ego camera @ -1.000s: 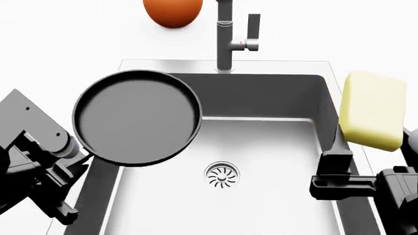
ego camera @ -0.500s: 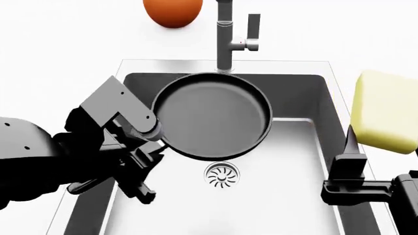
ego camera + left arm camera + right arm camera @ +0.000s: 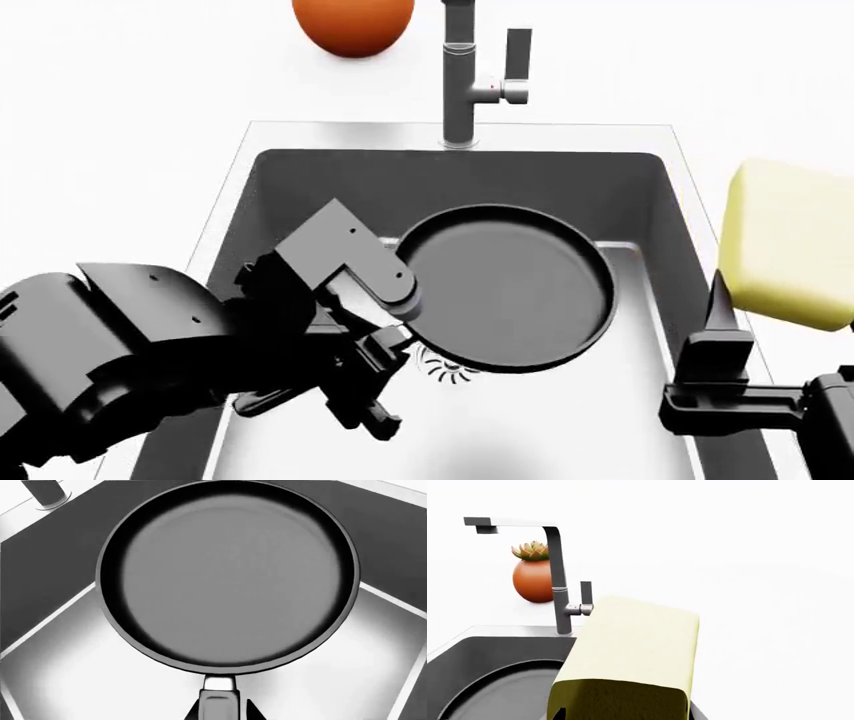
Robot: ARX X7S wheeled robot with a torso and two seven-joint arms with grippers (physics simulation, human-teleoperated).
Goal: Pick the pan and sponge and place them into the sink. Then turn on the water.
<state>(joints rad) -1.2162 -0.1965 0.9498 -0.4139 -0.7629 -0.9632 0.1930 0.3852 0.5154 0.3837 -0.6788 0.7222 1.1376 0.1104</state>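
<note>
While the left tool (image 3: 378, 345) grips the pan (image 3: 510, 300) by its handle over the sink (image 3: 441, 190) (drain beneath), the right tool (image 3: 714, 345) holds the sponge (image 3: 787, 245) beyond the rim.

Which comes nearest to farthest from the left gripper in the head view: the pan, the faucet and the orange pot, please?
1. The pan, held by its handle in the left gripper, over the sink.
2. The faucet, behind the sink's back rim.
3. The orange pot, on the counter beyond, left of the faucet.
</note>
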